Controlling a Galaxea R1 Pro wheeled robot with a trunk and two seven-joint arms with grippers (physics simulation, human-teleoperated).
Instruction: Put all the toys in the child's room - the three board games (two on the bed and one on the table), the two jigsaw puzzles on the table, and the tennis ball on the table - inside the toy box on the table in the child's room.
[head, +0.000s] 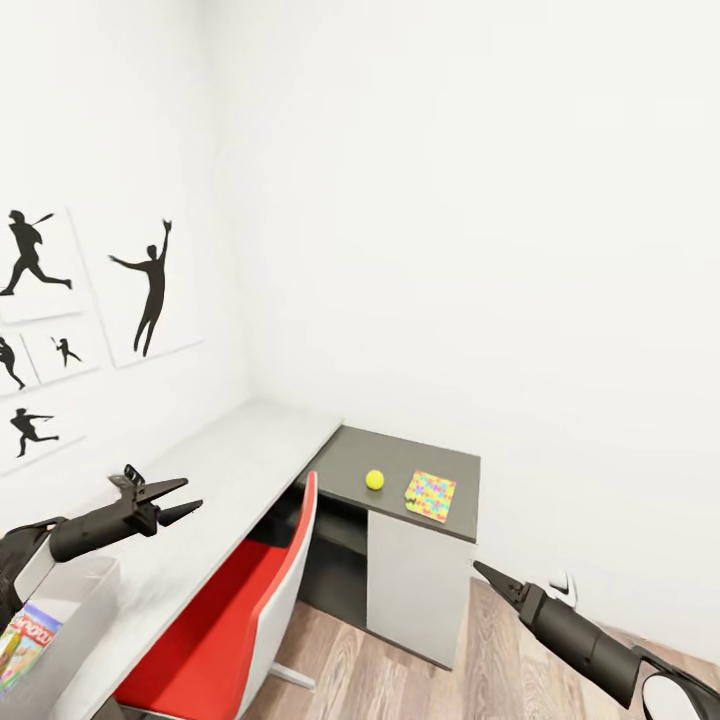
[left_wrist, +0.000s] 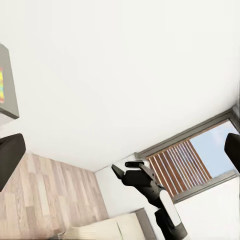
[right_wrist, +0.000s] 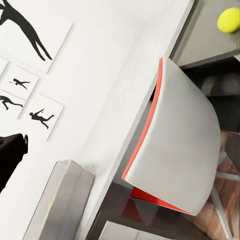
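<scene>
On the table's (head: 250, 450) dark lower section, the tennis ball (head: 375, 480) sits near a jigsaw puzzle (head: 431, 496). Above the toy box (head: 70, 620), the left gripper (head: 178, 500) hangs spread apart, empty; the right gripper's (head: 482, 570) opening cannot be judged.

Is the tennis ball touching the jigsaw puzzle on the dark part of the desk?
Apart. The head view shows the tennis ball and the jigsaw puzzle lying with a strip of bare dark desk between them.
</scene>
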